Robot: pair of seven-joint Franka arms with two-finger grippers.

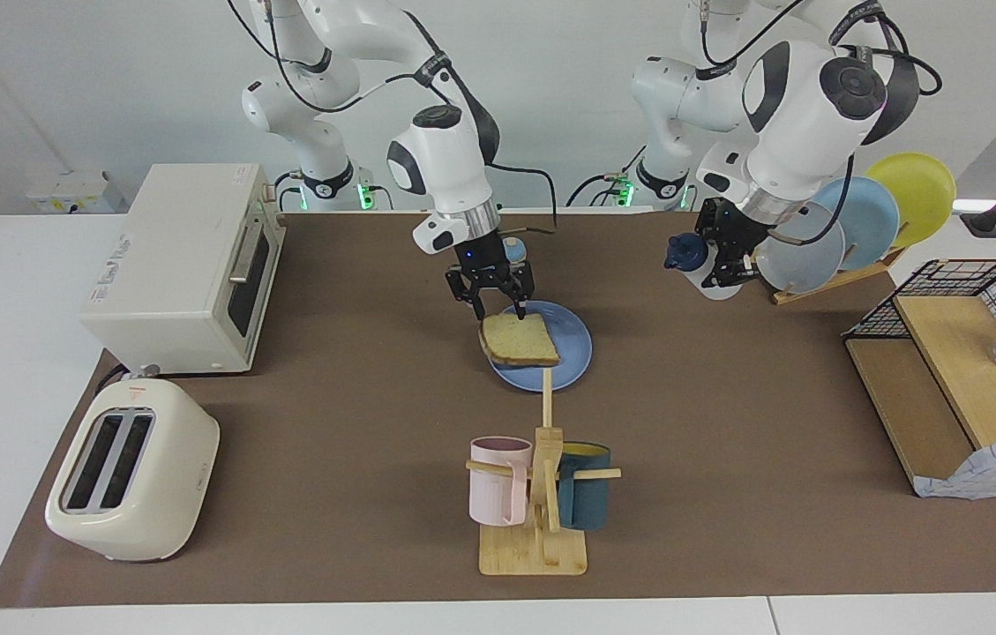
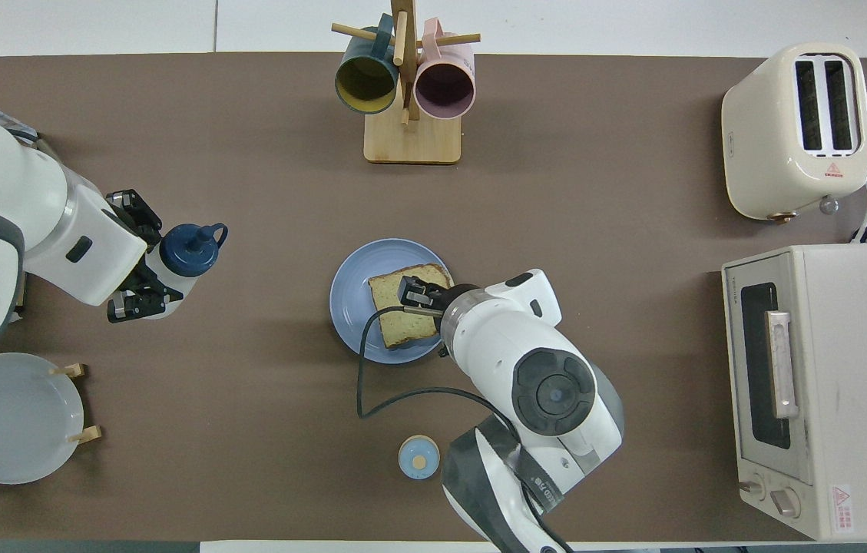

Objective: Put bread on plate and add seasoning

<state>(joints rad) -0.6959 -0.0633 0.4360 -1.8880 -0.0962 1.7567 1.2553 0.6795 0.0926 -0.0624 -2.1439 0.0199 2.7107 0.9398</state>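
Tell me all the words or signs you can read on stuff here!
None can be read.
Toaster: red triangle sign, words under it too small.
Toaster oven: red-and-white sticker, blurred; grey writing on its top, too blurred.
Right arm: black band with white letters, too small.

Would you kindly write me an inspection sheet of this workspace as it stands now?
Surface: brown mat covers the white table.
Job's things: tan speckled toast slice lies on the round periwinkle-blue plate, overhanging its rim; translucent white bottle with navy cap is held in the air.
Clutter: cream toaster, white toaster oven, wooden mug rack, small blue-domed bell, plate rack, wire-and-wood shelf.
Grippers: right gripper open over the toast; left gripper shut on the bottle.
Cables: black cable loops from the right wrist over the mat.
Surroundings: white wall, small white box by it.
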